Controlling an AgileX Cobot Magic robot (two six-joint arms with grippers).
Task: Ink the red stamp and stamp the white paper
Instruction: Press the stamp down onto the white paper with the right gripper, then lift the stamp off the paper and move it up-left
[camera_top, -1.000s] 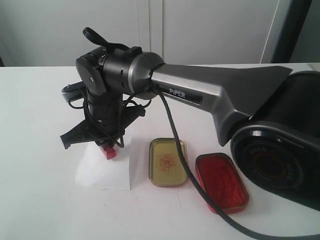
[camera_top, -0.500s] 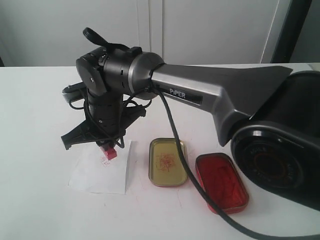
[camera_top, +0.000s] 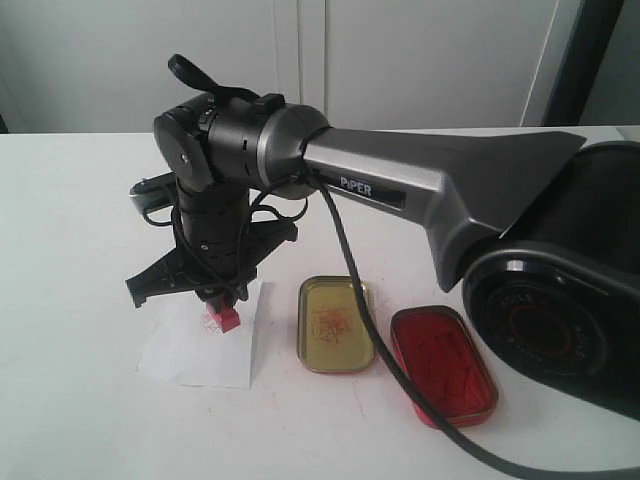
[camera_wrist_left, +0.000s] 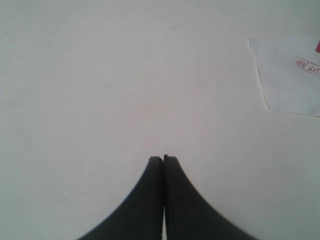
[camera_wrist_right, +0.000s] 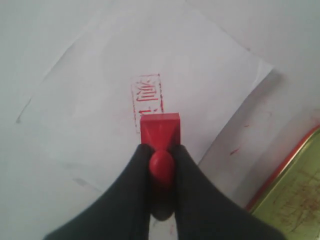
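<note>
My right gripper (camera_top: 222, 300) (camera_wrist_right: 161, 150) is shut on the knob of the red stamp (camera_top: 227, 317) (camera_wrist_right: 160, 129), base pointing down. The stamp is over the white paper (camera_top: 195, 350) (camera_wrist_right: 90, 75), right beside a red rectangular imprint (camera_wrist_right: 147, 100) (camera_top: 210, 320). I cannot tell whether its base touches the sheet. My left gripper (camera_wrist_left: 163, 159) is shut on nothing above the bare table. Two corners of the paper (camera_wrist_left: 287, 82) with the imprint (camera_wrist_left: 306, 65) show in the left wrist view.
A gold-coloured oblong tin (camera_top: 336, 323) (camera_wrist_right: 295, 192) with red smears lies just right of the paper. The oblong red tin with its ink pad (camera_top: 442, 365) lies further right. The right arm's base (camera_top: 560, 330) fills the right side, and a black cable (camera_top: 350, 290) hangs over the tins.
The paper, first raised at the stamp, has dropped flat and shifted left, and the imprint now shows. The right gripper with the stamp has moved slightly right, off the imprint.
</note>
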